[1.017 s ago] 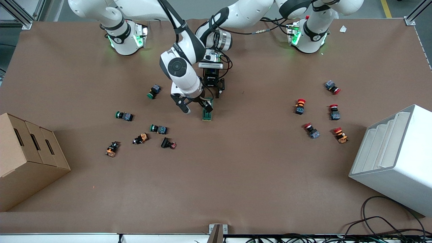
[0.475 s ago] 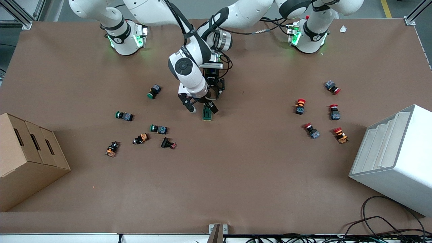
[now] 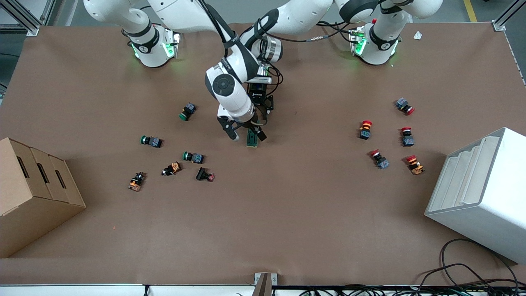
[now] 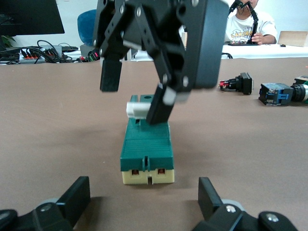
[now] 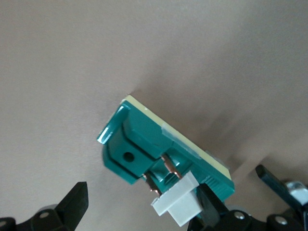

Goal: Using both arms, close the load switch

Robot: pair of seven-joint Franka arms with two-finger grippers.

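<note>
The load switch point(image 3: 252, 140), a dark-green block with a cream base, lies on the brown table near the middle. Its white lever point(image 4: 136, 109) stands up at the end nearer the front camera. My right gripper point(image 3: 245, 132) is open over that end, and one finger point(image 4: 160, 102) touches the lever. In the right wrist view the lever point(image 5: 181, 203) lies against one finger point(image 5: 212, 208) and the switch point(image 5: 144, 144) fills the middle. My left gripper point(image 4: 144, 202) is open and low at the table, just off the switch's point(image 4: 147, 144) other end, not touching it.
Green and orange push buttons point(image 3: 193, 157) lie scattered toward the right arm's end, beside a cardboard box point(image 3: 33, 193). Red push buttons point(image 3: 380, 159) lie toward the left arm's end, next to a white bin point(image 3: 481, 193). Cables point(image 3: 464, 275) lie at the table's front edge.
My right gripper has moved toward the left arm's end and settled over the switch, bringing one finger against the white lever. The left gripper and the switch have stayed in place.
</note>
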